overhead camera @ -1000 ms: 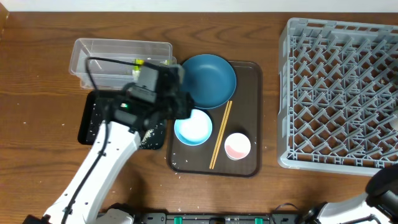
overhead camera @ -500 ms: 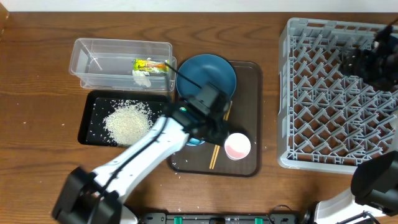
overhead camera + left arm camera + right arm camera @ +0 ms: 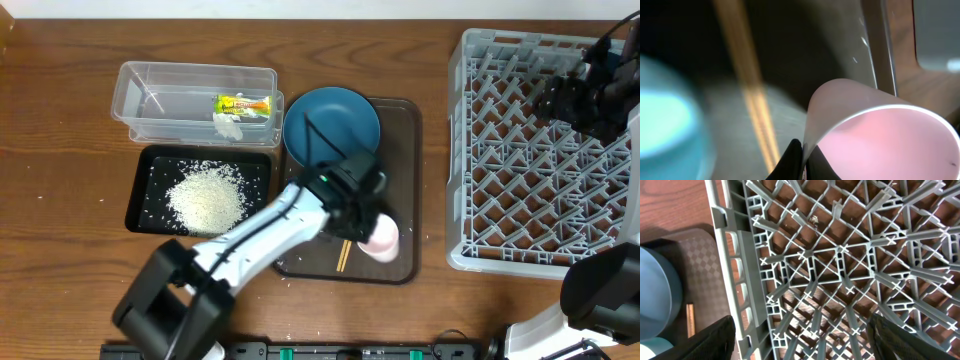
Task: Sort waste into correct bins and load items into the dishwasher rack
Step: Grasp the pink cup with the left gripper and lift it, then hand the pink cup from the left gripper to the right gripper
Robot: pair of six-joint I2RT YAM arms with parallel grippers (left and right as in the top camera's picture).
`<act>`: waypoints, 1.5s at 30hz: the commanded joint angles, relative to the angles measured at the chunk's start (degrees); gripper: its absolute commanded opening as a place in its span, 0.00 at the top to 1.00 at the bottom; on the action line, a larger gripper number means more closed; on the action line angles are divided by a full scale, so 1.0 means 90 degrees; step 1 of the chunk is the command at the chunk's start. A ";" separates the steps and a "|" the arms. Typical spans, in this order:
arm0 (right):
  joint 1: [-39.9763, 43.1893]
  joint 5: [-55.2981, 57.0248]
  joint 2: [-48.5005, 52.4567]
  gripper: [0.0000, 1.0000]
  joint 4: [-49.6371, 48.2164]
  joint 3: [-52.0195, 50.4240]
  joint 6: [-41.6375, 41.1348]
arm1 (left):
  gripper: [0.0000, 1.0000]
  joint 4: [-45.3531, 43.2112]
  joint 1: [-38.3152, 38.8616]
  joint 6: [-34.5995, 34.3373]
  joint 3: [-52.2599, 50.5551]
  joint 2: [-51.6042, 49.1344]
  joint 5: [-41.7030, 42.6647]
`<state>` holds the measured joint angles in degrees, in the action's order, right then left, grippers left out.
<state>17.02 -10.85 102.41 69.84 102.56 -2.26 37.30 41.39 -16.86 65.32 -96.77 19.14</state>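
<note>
My left gripper (image 3: 362, 225) is shut on the rim of the white cup with the pink inside (image 3: 381, 238), over the brown serving tray; in the left wrist view the fingers (image 3: 790, 162) pinch the cup wall (image 3: 840, 107). The wooden chopsticks (image 3: 345, 252) (image 3: 752, 100) lie beside it. The light-blue bowl (image 3: 665, 125) is hidden under my arm in the overhead view. The dark-blue bowl (image 3: 331, 126) sits at the tray's back. My right gripper (image 3: 560, 98) is open and empty above the grey rack (image 3: 545, 150) (image 3: 840, 260). The wrapper (image 3: 242, 103) and tissue (image 3: 227, 125) lie in the clear tub (image 3: 150, 100). Rice (image 3: 205, 196) fills the black tray (image 3: 140, 195).
The brown serving tray (image 3: 405, 190) lies between the bins and the rack, its corner showing in the right wrist view (image 3: 695, 265). A few rice grains lie on its front edge (image 3: 290, 265). Bare wooden table (image 3: 60, 150) spreads to the left.
My left arm swung from the bins across to the serving tray and closed on the pink-inside cup, tipping it. My right arm came into view over the rack.
</note>
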 commanded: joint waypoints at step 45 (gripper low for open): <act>-0.3322 -0.7121 0.0024 0.35 -0.2555 -0.1464 0.4405 | 0.94 -0.2924 -0.3733 -0.2807 0.0444 0.0447 0.6142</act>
<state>-13.26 -70.54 102.52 47.18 89.47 36.69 11.29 7.81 -42.02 68.88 -92.82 74.65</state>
